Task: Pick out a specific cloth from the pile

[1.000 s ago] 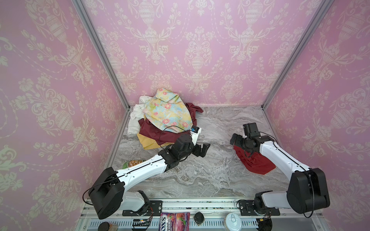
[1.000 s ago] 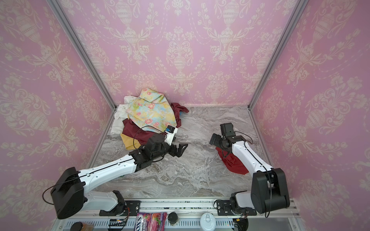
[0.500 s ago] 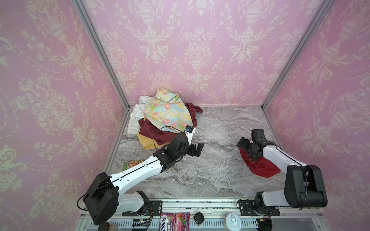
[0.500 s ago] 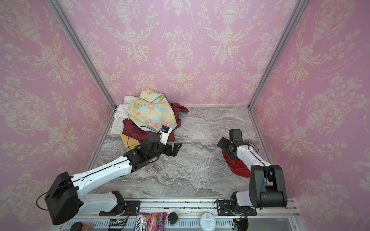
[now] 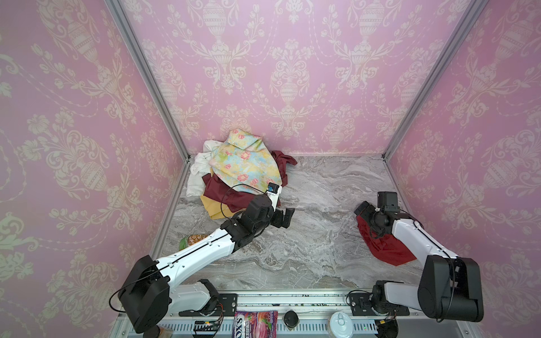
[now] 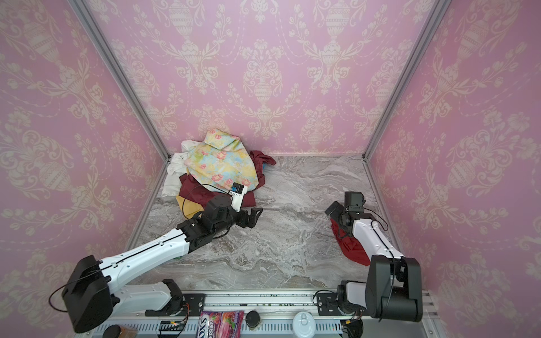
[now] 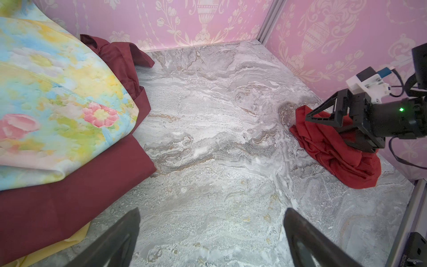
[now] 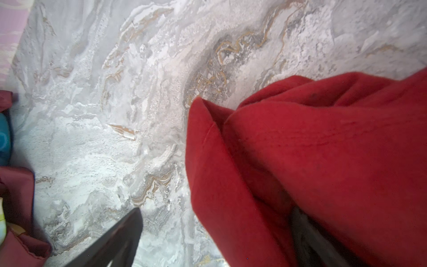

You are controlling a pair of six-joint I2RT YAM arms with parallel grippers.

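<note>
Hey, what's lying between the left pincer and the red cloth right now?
Nothing: only bare marble tabletop separates the left pincer from the red cloth, clearest in the left wrist view.

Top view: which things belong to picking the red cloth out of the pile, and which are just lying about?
Job:
red cloth
pile of cloths
right claw, open at the red cloth's edge

Lying about:
candy bag, black cap and white lid, along the front rail
green container, partly under the left arm
</note>
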